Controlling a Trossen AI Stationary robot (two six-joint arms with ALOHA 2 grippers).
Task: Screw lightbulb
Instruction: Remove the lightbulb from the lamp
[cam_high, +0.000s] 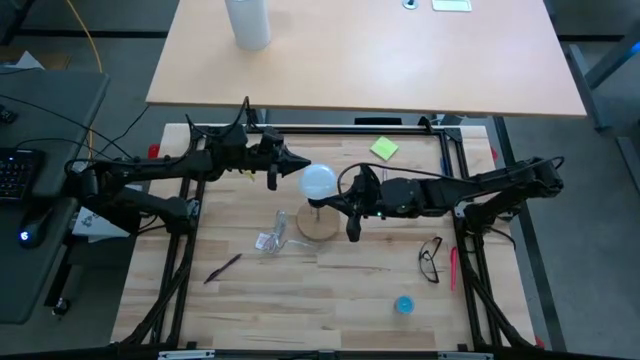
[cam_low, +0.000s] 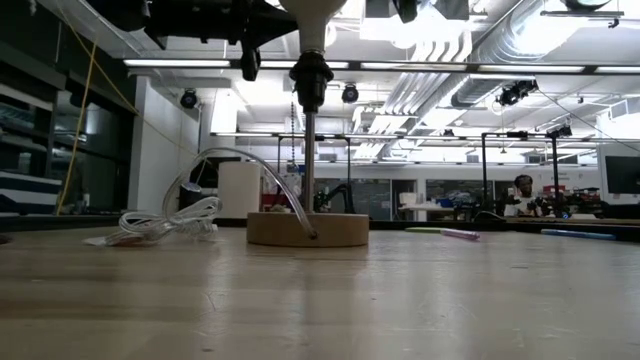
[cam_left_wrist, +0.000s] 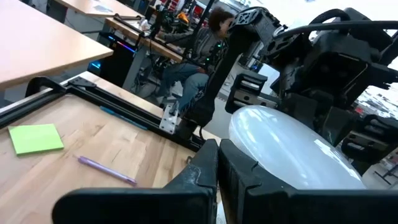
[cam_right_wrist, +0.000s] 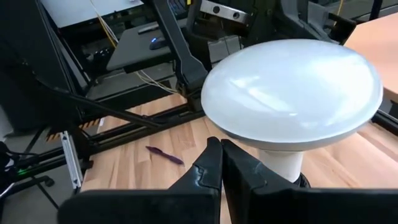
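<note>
The white lightbulb (cam_high: 319, 182) stands globe up in the black socket (cam_low: 310, 80) on a thin post above the round wooden disc (cam_high: 318, 228). My left gripper (cam_high: 301, 165) is shut and sits at the globe's far-left side; the globe (cam_left_wrist: 292, 149) fills the left wrist view just past the fingertips. My right gripper (cam_high: 347, 203) is shut at the bulb's right side. In the right wrist view its tips (cam_right_wrist: 220, 149) sit below the globe's rim (cam_right_wrist: 292, 93), beside the pale neck (cam_right_wrist: 280, 167). My left gripper's shut fingertips (cam_left_wrist: 211, 155) stand close beside the globe's side (cam_left_wrist: 239, 127); I cannot tell whether they touch it. My right gripper's shut fingertips (cam_right_wrist: 211, 152) come level from the table's right under the globe, near the neck; I cannot tell whether they touch it.
A clear cable (cam_low: 230, 160) loops from the disc to a white cord bundle (cam_low: 165, 222). A green sticky note (cam_high: 384, 149), glasses (cam_high: 430, 258), a blue cap (cam_high: 403, 305), a dark pen (cam_high: 224, 267) and a red pen (cam_high: 453, 268) lie on the table. A white cylinder (cam_high: 248, 22) stands on the far desk.
</note>
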